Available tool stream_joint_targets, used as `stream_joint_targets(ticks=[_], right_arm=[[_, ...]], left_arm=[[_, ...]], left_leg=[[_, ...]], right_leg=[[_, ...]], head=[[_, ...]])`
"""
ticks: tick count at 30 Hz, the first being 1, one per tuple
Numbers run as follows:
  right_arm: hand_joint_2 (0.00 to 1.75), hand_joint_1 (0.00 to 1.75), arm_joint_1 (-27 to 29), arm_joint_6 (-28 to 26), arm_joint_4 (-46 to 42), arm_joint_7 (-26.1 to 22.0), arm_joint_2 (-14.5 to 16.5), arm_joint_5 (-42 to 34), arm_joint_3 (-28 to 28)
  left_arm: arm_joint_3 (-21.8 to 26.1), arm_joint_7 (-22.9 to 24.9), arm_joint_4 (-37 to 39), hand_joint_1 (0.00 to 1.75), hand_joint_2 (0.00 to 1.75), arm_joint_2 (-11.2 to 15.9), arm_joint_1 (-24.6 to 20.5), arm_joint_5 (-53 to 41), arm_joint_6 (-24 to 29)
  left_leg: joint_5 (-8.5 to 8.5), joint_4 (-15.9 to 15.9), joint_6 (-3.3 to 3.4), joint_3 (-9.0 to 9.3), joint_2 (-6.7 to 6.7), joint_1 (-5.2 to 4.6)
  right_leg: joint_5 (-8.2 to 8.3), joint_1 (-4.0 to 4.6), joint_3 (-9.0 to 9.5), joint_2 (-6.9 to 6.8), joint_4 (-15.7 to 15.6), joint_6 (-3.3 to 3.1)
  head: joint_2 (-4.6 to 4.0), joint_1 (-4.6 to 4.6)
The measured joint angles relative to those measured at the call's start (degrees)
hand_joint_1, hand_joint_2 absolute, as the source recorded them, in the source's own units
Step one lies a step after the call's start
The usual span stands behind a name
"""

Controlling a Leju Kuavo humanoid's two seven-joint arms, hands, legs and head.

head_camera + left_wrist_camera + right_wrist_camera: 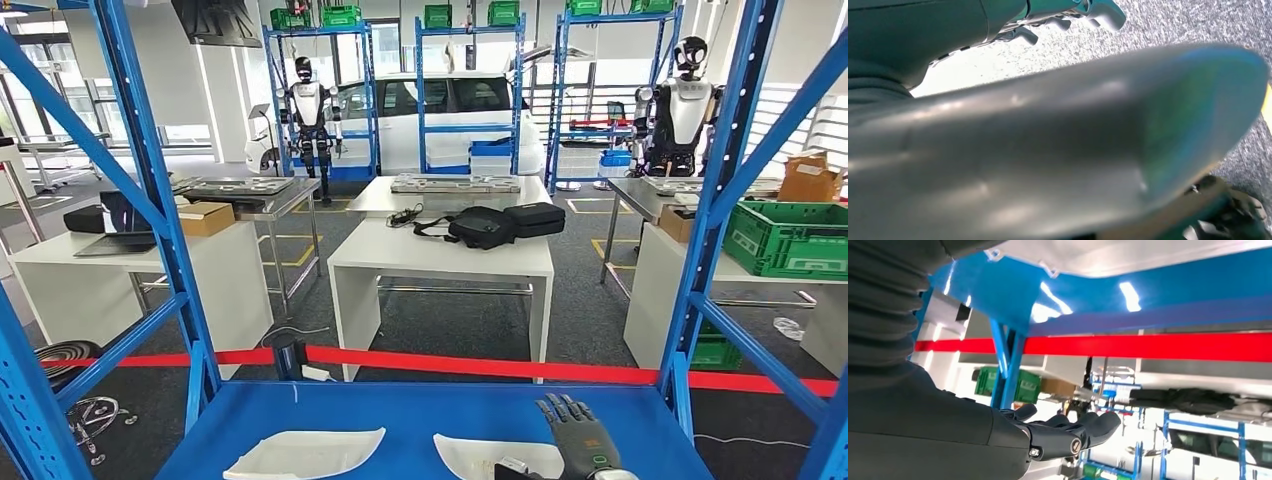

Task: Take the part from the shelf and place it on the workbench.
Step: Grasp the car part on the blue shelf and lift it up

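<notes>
Part (497,456), white, thin and curved, is lying on the blue shelf (420,415). Right hand (580,440) is hovering over it, fingers spread, holding nothing. It is probably light and stiff; gripping its edge looks best.

The right hand (578,440) covers part of the right white part (480,455) on the blue shelf (400,420), and the picture's lower edge cuts both; if the fingers touch the part cannot be told. The left white part (305,452) is cut there too. In the left wrist view a blurred grey surface (1058,150) hides nearly everything, and the left hand (1068,15) is cut off at the upper edge.
</notes>
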Motion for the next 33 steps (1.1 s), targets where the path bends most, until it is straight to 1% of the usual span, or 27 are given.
stream_joint_targets(ticks=[1,2,3,4,5,6,8,9,10,14,19,23,25,26,29,30,33], right_arm=[[1.75,0.0,0.0,0.8,0.0,-0.5,0.1,-0.6,0.0],[1.75,0.0,0.1,1.9,0.0,-1.2,0.3,-1.4,0.0],[1.75,0.0,0.1,3.1,0.0,-2.0,0.4,-2.1,0.0],[1.75,0.0,0.1,4.4,0.1,-2.9,0.6,-3.0,0.0],[1.75,0.0,0.3,5.6,0.1,-3.7,0.8,-3.8,0.0],[1.75,0.0,0.5,6.7,0.2,-4.6,0.9,-4.6,0.0],[1.75,0.0,1.0,8.5,0.2,-6.0,1.1,-6.2,0.0],[1.75,0.0,1.2,9.2,0.2,-6.5,1.2,-7.0,0.0],[1.75,0.0,1.4,9.8,0.2,-6.9,1.3,-7.6,0.0],[1.75,0.0,1.4,10.6,0.2,-7.5,1.5,-8.9,0.2],[1.75,0.0,1.2,10.7,0.2,-7.2,2.0,-10.6,1.7],[1.75,0.0,1.0,11.7,0.2,-5.9,2.3,-11.3,3.5],[1.75,0.0,0.9,12.3,0.3,-5.2,2.4,-11.4,4.5],[1.75,0.24,0.9,12.5,0.3,-4.8,2.5,-11.3,4.9],[1.75,1.54,0.7,13.7,0.6,-2.8,2.5,-10.9,6.2],[1.75,1.75,0.7,14.3,0.7,-1.8,2.5,-10.7,6.6],[1.75,1.75,0.6,15.4,1.2,0.2,2.5,-10.3,8.0]], left_arm=[[0.0,0.0,0.0,0.0,0.0,0.0,0.0,-0.2,0.0],[0.0,0.1,0.0,0.0,0.0,0.1,0.0,-0.4,0.0],[0.0,0.1,0.0,0.0,0.0,0.1,0.0,-0.6,0.0],[0.0,0.2,0.0,0.0,0.0,0.2,-0.1,-0.8,-0.1],[0.0,0.2,0.0,0.0,0.0,0.2,-0.2,-1.0,-0.1],[0.0,0.3,0.0,0.0,0.0,0.2,-0.3,-1.0,-0.2],[0.0,0.3,0.0,0.0,0.0,0.1,-0.3,-1.2,-0.4],[0.0,0.2,0.0,0.0,0.0,0.2,-0.3,-1.3,-0.4],[0.0,0.2,0.0,0.0,0.0,0.2,-0.3,-1.4,-0.4],[0.2,-0.1,0.0,0.0,0.0,0.2,-0.3,-1.7,-0.4],[0.4,-0.6,0.0,0.0,0.0,0.3,-0.3,-1.7,-0.4],[0.5,-0.8,0.0,0.0,0.0,0.4,-0.3,-1.7,-0.4],[0.6,-0.8,0.0,0.0,0.0,0.4,-0.3,-1.8,-0.4],[0.7,-0.8,0.0,0.0,0.0,0.4,-0.3,-1.8,-0.4],[1.0,-0.8,0.0,0.0,0.0,0.5,-0.3,-1.8,-0.4],[1.0,-0.7,0.0,0.0,0.0,0.5,-0.3,-1.9,-0.4],[1.1,-0.7,0.0,0.0,0.0,0.5,-0.3,-1.9,-0.4]], left_leg=[[2.22,-2.7,0.15,0.62,0.01,-0.01],[5.03,-6.7,0.33,1.89,0.03,-0.03],[6.9,-10.5,0.51,3.08,0.06,-0.1],[7.89,-13.3,0.73,3.98,0.11,-0.2],[8.42,-14.8,0.97,4.52,0.14,-0.26],[8.31,-15.2,0.99,4.66,0.14,-0.27],[9.16,-15.3,0.95,4.94,0.03,-0.2],[9.26,-15.4,0.86,4.96,-0.06,-0.18],[9.25,-15.4,1.0,4.96,-0.15,-0.22],[9.13,-15.4,1.46,4.99,-0.24,-0.24],[9.07,-15.4,1.76,4.98,-0.22,-0.33],[9.06,-15.4,1.83,5.0,-0.22,-0.35],[9.06,-15.4,1.83,5.01,-0.22,-0.33],[9.06,-15.4,1.83,5.02,-0.21,-0.32],[9.07,-15.4,1.82,5.03,-0.21,-0.24],[9.07,-15.4,1.81,5.04,-0.2,-0.22],[9.07,-15.4,1.8,5.05,-0.18,-0.2]], right_leg=[[-0.26,0.01,0.28,0.01,0.1,0.08],[-0.5,0.01,0.56,0.02,0.1,0.21],[-0.7,0.07,0.77,0.03,0.3,0.36],[-0.82,0.14,0.81,0.06,0.3,0.59],[-0.9,0.22,0.77,0.09,0.3,0.85],[-1.02,0.36,0.71,0.1,0.4,0.82],[-0.98,0.51,0.7,0.08,0.3,0.32],[-0.94,0.57,0.78,0.06,0.3,0.0],[-0.81,0.56,0.86,0.05,0.1,-0.07],[-0.71,0.55,1.21,0.0,-0.4,0.43],[-0.67,0.43,1.33,0.01,-0.7,1.56],[-0.72,0.42,1.33,0.01,-0.7,1.8],[-0.71,0.42,1.32,0.01,-0.7,1.82],[-0.71,0.42,1.31,0.01,-0.7,1.82],[-0.73,0.43,1.3,0.01,-0.6,1.81],[-0.74,0.44,1.29,0.02,-0.6,1.8],[-0.76,0.47,1.26,0.03,-0.6,1.77]], head=[[0.0,-0.01],[0.0,-0.02],[0.0,-0.02],[0.0,-0.02],[0.0,-0.04],[0.0,-0.03],[0.0,0.0],[0.0,0.03],[0.0,0.05],[0.0,0.13],[0.0,0.16],[0.0,0.17],[0.0,0.17],[0.0,0.17],[0.0,0.18],[0.0,0.18],[0.0,0.18]])
